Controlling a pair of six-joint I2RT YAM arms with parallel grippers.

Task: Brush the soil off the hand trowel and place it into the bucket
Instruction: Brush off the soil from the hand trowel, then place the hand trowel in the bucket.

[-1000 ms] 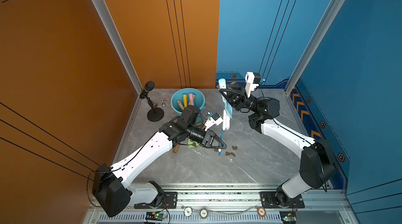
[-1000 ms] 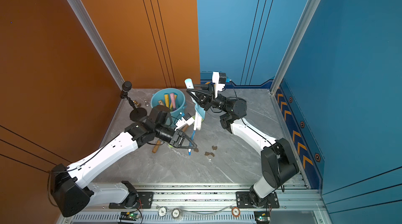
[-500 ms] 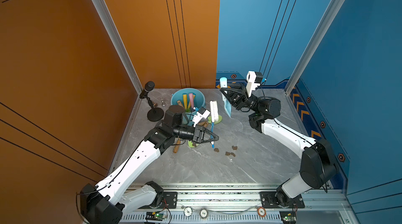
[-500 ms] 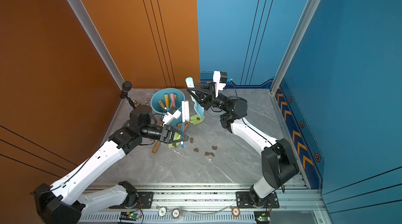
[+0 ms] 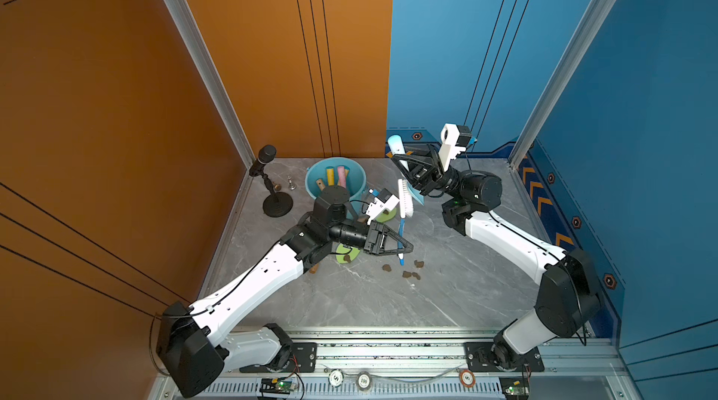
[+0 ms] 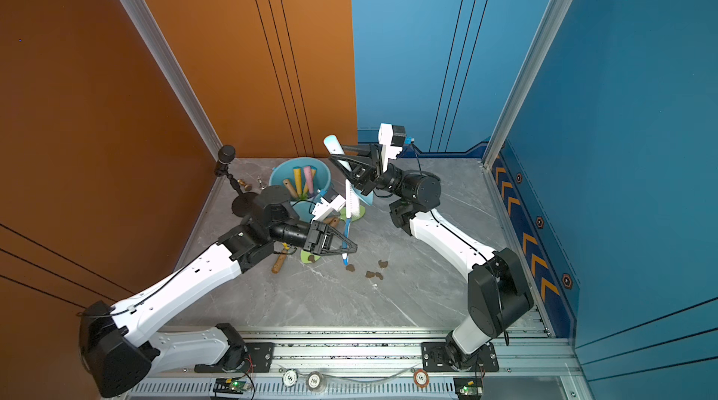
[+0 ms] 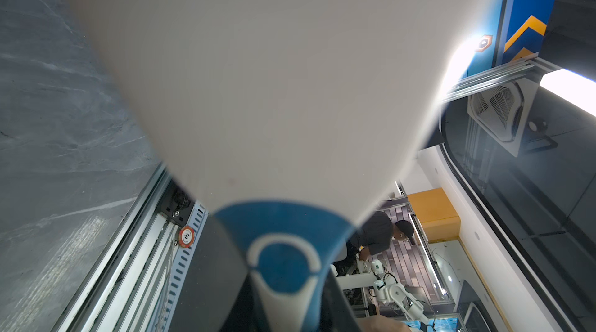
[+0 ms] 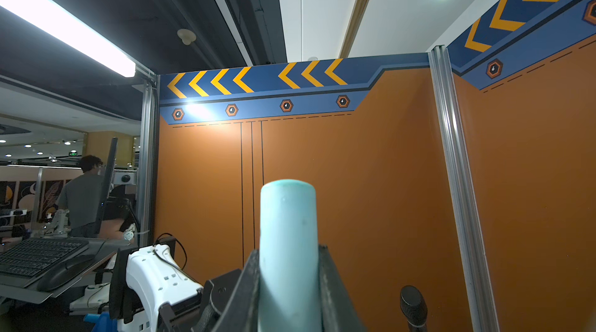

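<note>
My right gripper (image 5: pixel 402 163) is shut on the pale-blue handle (image 8: pixel 288 233) of the hand trowel (image 5: pixel 413 196). It holds the trowel raised, with the blade pointing down beside the bucket (image 5: pixel 311 184). My left gripper (image 5: pixel 404 248) is shut on the blue handle of a brush (image 5: pixel 404 202). The white bristles stand upright right next to the trowel blade; whether they touch it I cannot tell. The smooth back of the brush head fills most of the left wrist view. Several soil lumps (image 5: pixel 412 273) lie on the table below. Both top views show the brush (image 6: pixel 348 200) and the trowel (image 6: pixel 367 198).
The bucket holds yellow and pink tool handles. A microphone stand (image 5: pixel 272 184) and small chess pieces (image 5: pixel 291 183) sit at the back left. Green scoop blades (image 5: pixel 344 254) and a wooden handle (image 5: pixel 314 269) lie under my left arm, with one lump on a green blade.
My left arm swung the brush left, away from the trowel, then back right to the blade. The right arm and the trowel have barely moved.
</note>
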